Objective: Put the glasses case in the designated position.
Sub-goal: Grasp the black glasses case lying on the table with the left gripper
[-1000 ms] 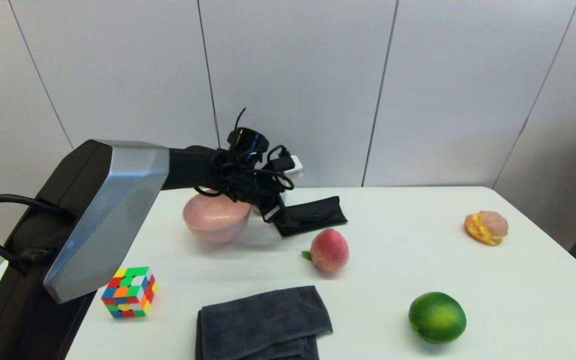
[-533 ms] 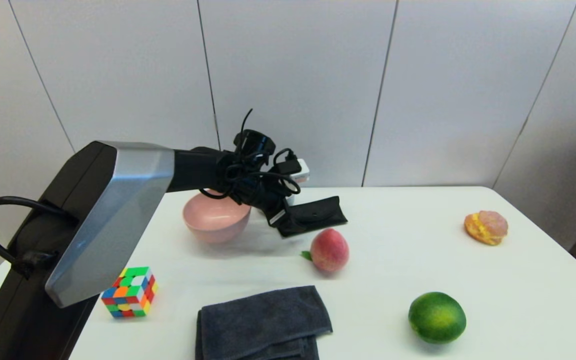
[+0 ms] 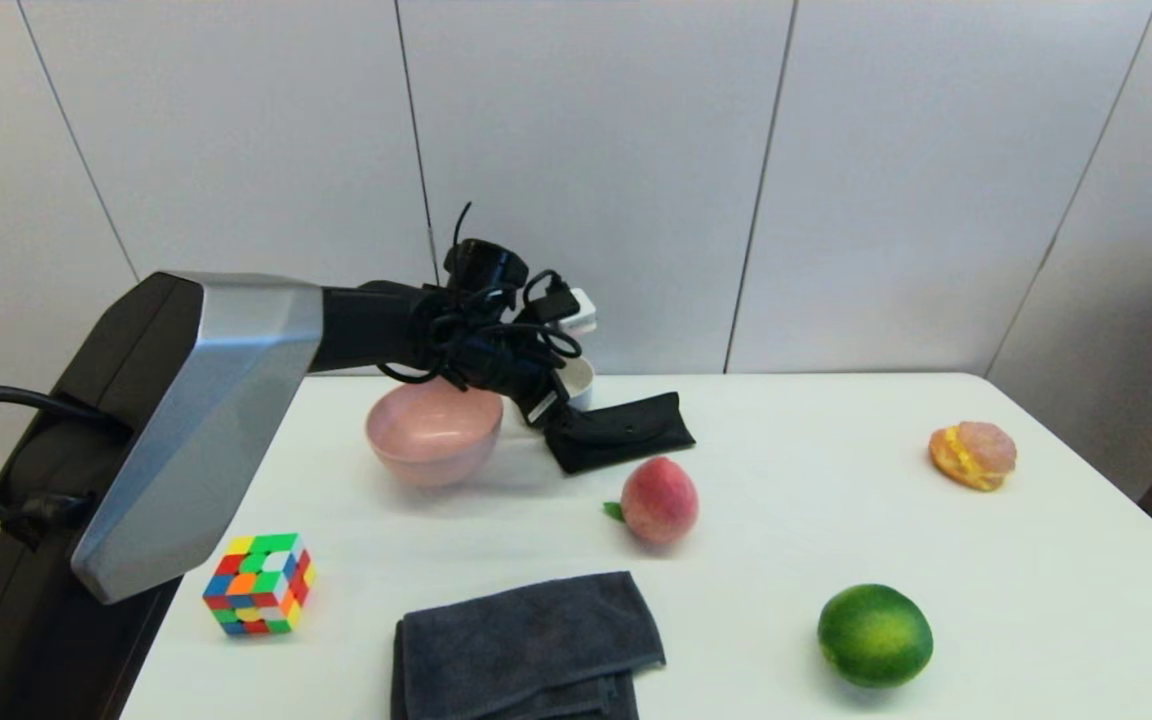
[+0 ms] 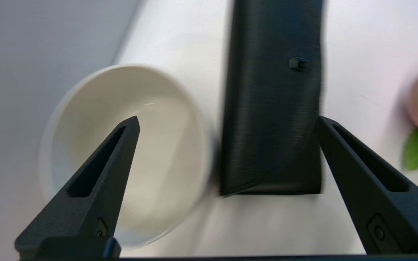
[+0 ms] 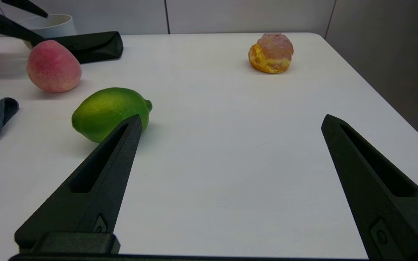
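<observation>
A flat, elongated black soft glasses case (image 3: 624, 431) with a curved flap and a small snap button (image 4: 296, 63) is lying on the white counter (image 3: 796, 520) toward its far edge, just right of a round pink bowl (image 3: 433, 434) and just behind a pink-and-red peach (image 3: 658, 500). The left pincer (image 4: 227, 125) is hanging over the case's near-bowl end with its two black fingers spread wide, one finger (image 4: 100, 174) showing in front of a small white cup (image 4: 129, 152) that is standing just beside the case, the other finger (image 4: 361, 174) lying off the case's opposite long edge; neither finger is gripping the case, which is resting flat on the counter. In the head view the left arm (image 3: 196, 420), grey and black with looping cables, is reaching in from the left above the bowl. Nearer the robot, a folded dark grey towel (image 3: 526, 645) is lying at the counter's front edge, with a multicoloured puzzle cube (image 3: 258, 584) to its left and a green lime (image 3: 874, 635) to its right. A yellow-and-pink cream puff (image 3: 973, 455) is sitting well apart on the right side. The right pincer (image 5: 230, 127) is sitting low over bare counter near the lime, its fingers also spread wide and holding nothing.
</observation>
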{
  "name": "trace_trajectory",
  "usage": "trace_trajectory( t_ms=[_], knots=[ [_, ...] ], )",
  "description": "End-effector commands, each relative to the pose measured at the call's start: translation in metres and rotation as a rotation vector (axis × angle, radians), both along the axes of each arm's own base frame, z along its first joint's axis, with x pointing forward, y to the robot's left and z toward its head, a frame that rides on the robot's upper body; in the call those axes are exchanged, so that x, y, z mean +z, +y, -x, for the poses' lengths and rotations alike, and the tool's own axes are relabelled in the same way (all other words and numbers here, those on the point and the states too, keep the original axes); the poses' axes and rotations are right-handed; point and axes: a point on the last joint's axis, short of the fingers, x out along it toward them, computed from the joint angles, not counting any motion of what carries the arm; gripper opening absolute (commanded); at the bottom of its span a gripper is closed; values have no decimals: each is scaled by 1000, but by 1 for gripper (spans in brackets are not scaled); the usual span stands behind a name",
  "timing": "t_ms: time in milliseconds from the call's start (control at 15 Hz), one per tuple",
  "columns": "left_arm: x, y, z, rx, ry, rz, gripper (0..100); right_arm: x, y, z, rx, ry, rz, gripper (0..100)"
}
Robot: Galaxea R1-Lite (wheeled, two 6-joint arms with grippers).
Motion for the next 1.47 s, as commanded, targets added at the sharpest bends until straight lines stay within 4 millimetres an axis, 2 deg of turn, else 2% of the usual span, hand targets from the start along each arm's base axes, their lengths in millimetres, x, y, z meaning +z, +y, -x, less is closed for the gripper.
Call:
trace_trajectory(
  t_ms=[67, 333, 1000, 1467],
  knots=[
    [21, -3, 2, 9, -74, 61, 100, 0, 0, 0, 0, 1, 2, 100],
    [21, -8, 4, 2, -77, 64, 100, 0, 0, 0, 0, 1, -1, 100],
    [-13, -43, 7, 44, -30, 42, 100, 0, 0, 0, 2, 1, -1, 100],
    [-35, -48, 5, 33, 3, 15, 100, 0, 0, 0, 0, 1, -1, 100]
  ],
)
